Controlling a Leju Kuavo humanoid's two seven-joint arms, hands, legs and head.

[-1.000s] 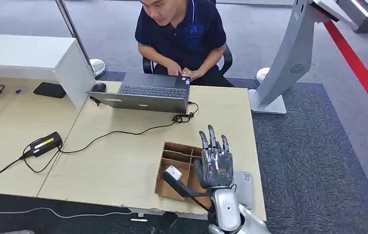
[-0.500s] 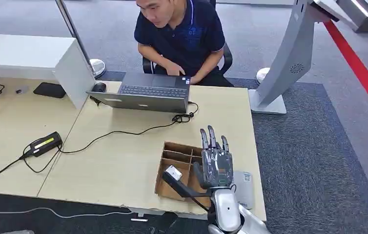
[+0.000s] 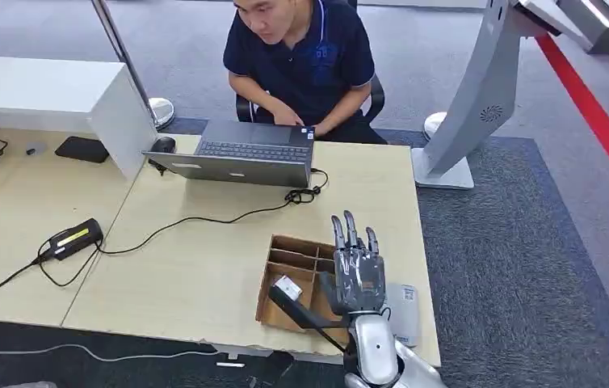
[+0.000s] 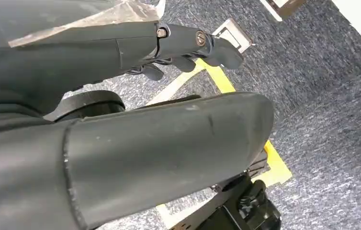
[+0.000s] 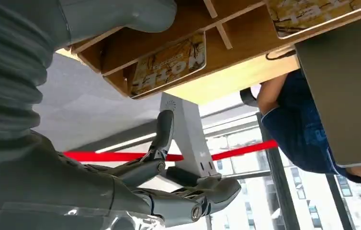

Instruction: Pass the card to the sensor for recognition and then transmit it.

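One right hand (image 3: 358,275), fingers spread and straight, holding nothing, raised over a cardboard tray (image 3: 285,259) at the table's (image 3: 204,275) near edge. Cards (image 5: 168,66) lie in tray compartments. Grey sensor (image 3: 402,311) just right of the hand. Left hand (image 4: 188,45): fingers open and extended, holding nothing, above carpet.
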